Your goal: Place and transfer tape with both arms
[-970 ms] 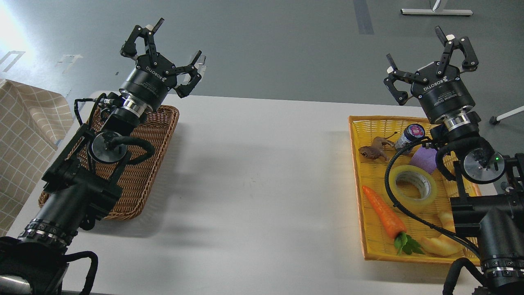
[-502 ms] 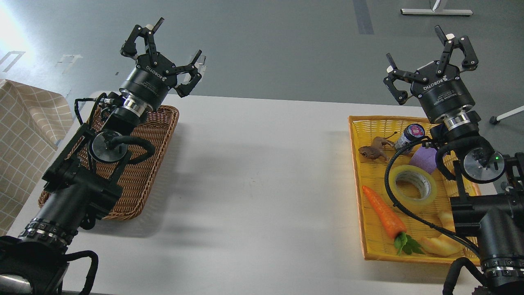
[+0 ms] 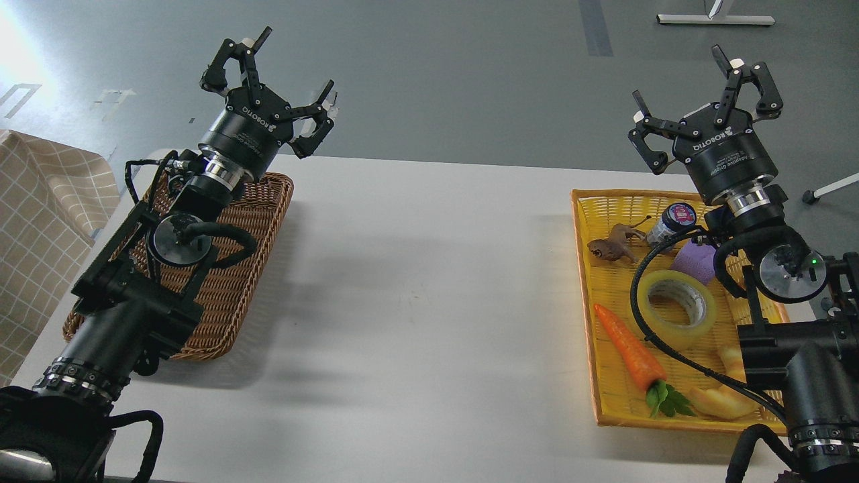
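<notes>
The tape [image 3: 676, 307], a translucent yellow roll with a grey-white core, lies flat in the yellow tray [image 3: 607, 396] at the right, partly crossed by a black cable. My right gripper [image 3: 679, 82] is open and empty, held high above the tray's far end, well away from the tape. My left gripper [image 3: 294, 64] is open and empty, raised above the far end of the brown wicker basket [image 3: 258, 241] at the left.
In the yellow tray also lie a carrot [image 3: 629, 353], a purple block [image 3: 696, 263], a small jar [image 3: 671, 223], a brown toy animal [image 3: 612, 247] and pale fruit pieces [image 3: 721, 401]. A checked cloth [image 3: 40, 221] hangs at the far left. The white table [image 3: 416, 295] spans between the baskets.
</notes>
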Controlling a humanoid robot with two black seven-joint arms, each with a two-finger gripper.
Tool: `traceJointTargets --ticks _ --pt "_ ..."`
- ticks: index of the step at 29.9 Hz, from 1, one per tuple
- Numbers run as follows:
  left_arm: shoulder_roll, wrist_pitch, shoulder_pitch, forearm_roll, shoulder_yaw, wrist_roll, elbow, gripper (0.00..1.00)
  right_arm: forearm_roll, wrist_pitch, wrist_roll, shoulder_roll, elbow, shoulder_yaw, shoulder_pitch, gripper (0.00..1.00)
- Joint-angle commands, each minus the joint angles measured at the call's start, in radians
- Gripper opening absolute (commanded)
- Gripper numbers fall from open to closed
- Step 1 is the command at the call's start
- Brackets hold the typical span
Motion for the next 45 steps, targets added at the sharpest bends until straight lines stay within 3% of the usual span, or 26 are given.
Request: traceJointTargets --ticks 1,45 --pt "-0.001 0.0 0.0 0.0 -0.001 -0.002 0.0 0.98 0.0 0.0 0.0 0.0 0.0 -0.001 -0.001 1.0" --pt "-0.006 0.0 0.002 -0.002 -0.003 -0.002 -0.015 0.98 0.0 0.0 0.002 0.0 0.001 0.006 -0.007 1.0"
